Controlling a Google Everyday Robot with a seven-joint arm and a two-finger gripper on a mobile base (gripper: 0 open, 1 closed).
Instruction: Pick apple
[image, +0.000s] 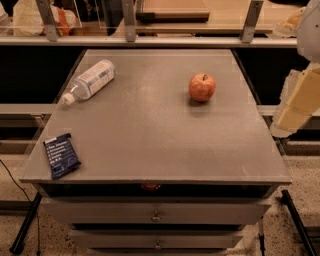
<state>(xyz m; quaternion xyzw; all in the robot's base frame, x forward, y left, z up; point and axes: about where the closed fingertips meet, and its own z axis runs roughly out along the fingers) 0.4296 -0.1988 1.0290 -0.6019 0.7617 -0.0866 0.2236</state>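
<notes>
The apple (202, 87) is red-orange with yellowish patches and a short stem. It stands upright on the grey table top (150, 125), right of centre and toward the back. My gripper (289, 120) is a pale cream shape at the right edge of the view, beyond the table's right side. It hangs to the right of the apple and nearer the front, well apart from it and holding nothing that I can see.
A clear plastic water bottle (90, 80) lies on its side at the back left. A dark blue snack packet (60, 155) lies at the front left corner. Drawers (156, 214) sit below the front edge. A railing (150, 40) runs behind the table.
</notes>
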